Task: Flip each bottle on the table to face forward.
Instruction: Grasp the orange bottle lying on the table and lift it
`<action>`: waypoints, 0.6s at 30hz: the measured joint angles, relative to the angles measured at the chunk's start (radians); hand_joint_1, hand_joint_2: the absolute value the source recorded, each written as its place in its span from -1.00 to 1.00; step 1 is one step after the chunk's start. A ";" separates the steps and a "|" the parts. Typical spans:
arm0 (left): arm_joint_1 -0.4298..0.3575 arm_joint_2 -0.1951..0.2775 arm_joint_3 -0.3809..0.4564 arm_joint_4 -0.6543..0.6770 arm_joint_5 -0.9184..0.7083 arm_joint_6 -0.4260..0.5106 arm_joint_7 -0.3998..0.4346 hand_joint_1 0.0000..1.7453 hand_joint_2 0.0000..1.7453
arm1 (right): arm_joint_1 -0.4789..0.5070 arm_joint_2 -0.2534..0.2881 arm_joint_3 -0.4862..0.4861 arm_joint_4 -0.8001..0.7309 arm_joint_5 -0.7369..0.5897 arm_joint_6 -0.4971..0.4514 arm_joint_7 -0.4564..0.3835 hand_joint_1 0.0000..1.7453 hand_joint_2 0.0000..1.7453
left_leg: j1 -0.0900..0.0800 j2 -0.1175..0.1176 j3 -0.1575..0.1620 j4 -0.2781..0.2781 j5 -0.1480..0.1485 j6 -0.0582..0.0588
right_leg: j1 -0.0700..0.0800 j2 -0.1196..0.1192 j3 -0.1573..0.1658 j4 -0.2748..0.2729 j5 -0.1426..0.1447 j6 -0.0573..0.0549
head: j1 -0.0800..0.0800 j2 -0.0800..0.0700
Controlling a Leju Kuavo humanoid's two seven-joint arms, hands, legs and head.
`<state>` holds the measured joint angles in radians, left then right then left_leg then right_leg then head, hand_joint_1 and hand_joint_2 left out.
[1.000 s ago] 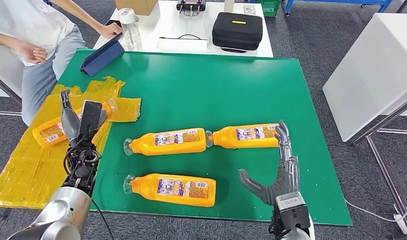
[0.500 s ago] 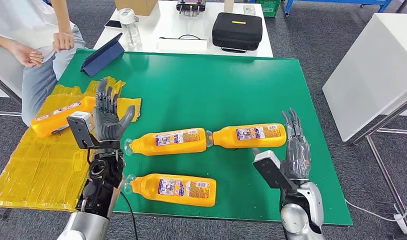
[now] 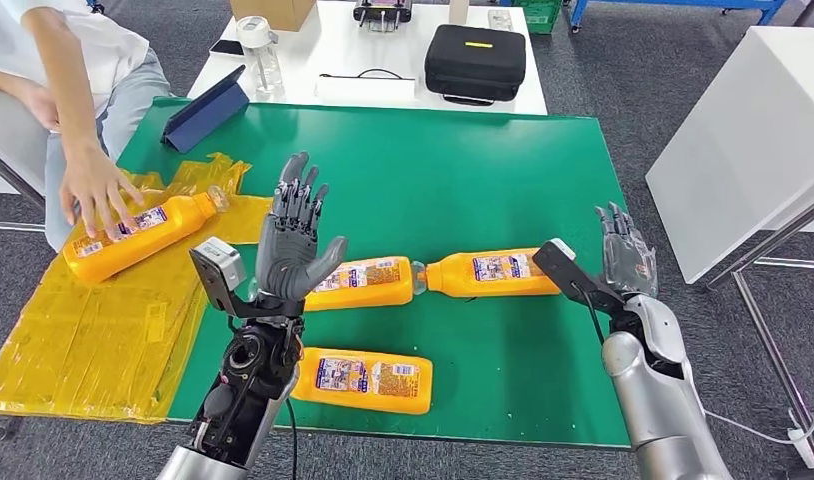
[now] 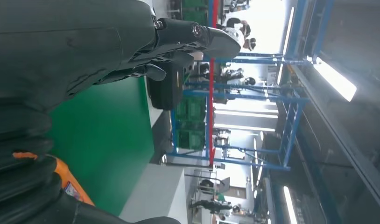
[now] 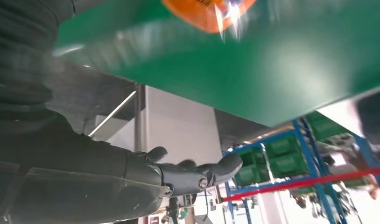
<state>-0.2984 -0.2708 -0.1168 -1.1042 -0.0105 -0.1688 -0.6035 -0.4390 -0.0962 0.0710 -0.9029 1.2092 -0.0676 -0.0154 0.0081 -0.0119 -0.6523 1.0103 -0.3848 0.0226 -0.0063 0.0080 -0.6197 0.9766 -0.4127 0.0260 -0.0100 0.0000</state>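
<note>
- My left robot hand (image 3: 295, 232) is raised in the centre-left of the head frame, palm showing, fingers spread apart and holding nothing; in its wrist view (image 4: 132, 51) the fingers stretch out over the green surface (image 3: 443, 170).
- My right robot hand (image 3: 628, 262) sits at the right of the frame, over the surface's right edge, fingers extended and empty; in its wrist view (image 5: 146, 179) the fingers hang loose with nothing in them.
- Middle bottle (image 3: 368, 281) lies on its side at the centre of the frame, label up, partly hidden behind my left robot hand.
- Right bottle (image 3: 493, 273) lies on its side just right of it, cap meeting the middle bottle's end, its base near my right wrist.
- Front bottle (image 3: 368, 379) lies on its side in the lower centre, near the surface's front edge.
- Fourth bottle (image 3: 133, 237) lies tilted on the yellow plastic sheet (image 3: 78, 330) at the left, with a person's hand (image 3: 91, 190) resting on it.
- Upper left: a blue tablet case (image 3: 203, 112) propped on the surface.
- Top centre: a black case (image 3: 475, 60) on the white table (image 3: 313, 50) behind.
</note>
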 joint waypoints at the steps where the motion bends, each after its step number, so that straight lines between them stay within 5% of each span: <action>1: -0.001 0.000 -0.007 0.000 0.001 -0.003 0.000 -1.00 1.00 | -0.020 -0.006 0.003 0.035 0.008 0.014 -0.001 -1.00 1.00 | 0.000 0.000 0.000 0.000 0.000 0.000 | 0.000 0.000 0.000 0.000 0.000 0.000 | 0.000 0.000; 11: -0.015 -0.002 -0.047 0.018 0.019 -0.010 -0.017 -1.00 1.00 | -0.232 -0.009 0.074 0.320 0.042 0.092 -0.108 -1.00 1.00 | 0.000 0.001 0.000 0.000 0.000 0.000 | 0.001 0.000 0.000 0.000 0.000 0.000 | 0.000 0.000; 18: -0.030 -0.004 -0.062 0.040 0.023 -0.010 -0.024 -1.00 1.00 | -0.292 0.024 0.136 0.400 0.044 0.092 -0.224 -1.00 1.00 | 0.001 0.001 0.000 0.000 0.000 0.000 | 0.001 0.000 0.000 0.000 0.000 0.000 | 0.000 0.000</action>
<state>-0.3279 -0.2748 -0.1788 -1.0646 0.0130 -0.1793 -0.6271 -0.7312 -0.0723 0.2069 -0.5026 1.2529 0.0248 -0.2390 0.0090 -0.0114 -0.6521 1.0103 -0.3845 0.0225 -0.0049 0.0081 -0.6199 0.9770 -0.4128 0.0259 -0.0099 0.0000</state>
